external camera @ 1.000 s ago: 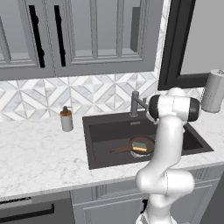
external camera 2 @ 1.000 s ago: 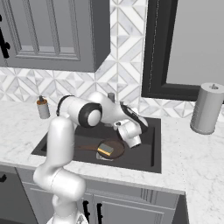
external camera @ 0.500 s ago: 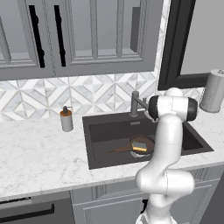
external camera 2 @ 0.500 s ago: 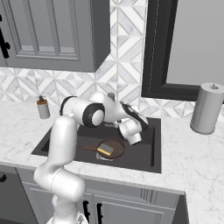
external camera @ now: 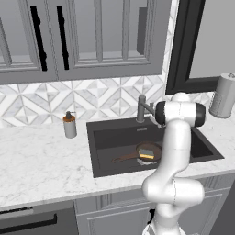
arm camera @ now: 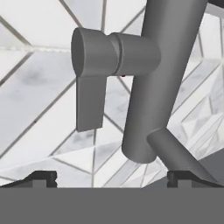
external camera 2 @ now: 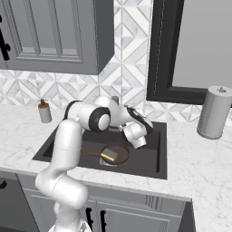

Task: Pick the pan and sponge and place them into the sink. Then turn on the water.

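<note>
Two task items already lie in the sink [external camera: 101, 151]: the pan [external camera: 148, 152] sits on the basin floor with its handle pointing left, and the sponge [external camera: 147, 153] rests inside it. The gripper [arm camera: 111, 177] is spread wide with nothing between its tips, held close up to the faucet [arm camera: 153, 78], whose side lever [arm camera: 89, 103] hangs down. On the marble counter [external camera: 41, 160] a soap dispenser [external camera: 69, 125] stands left of the basin, and a paper towel roll [external camera 2: 214, 113] stands to its right.
</note>
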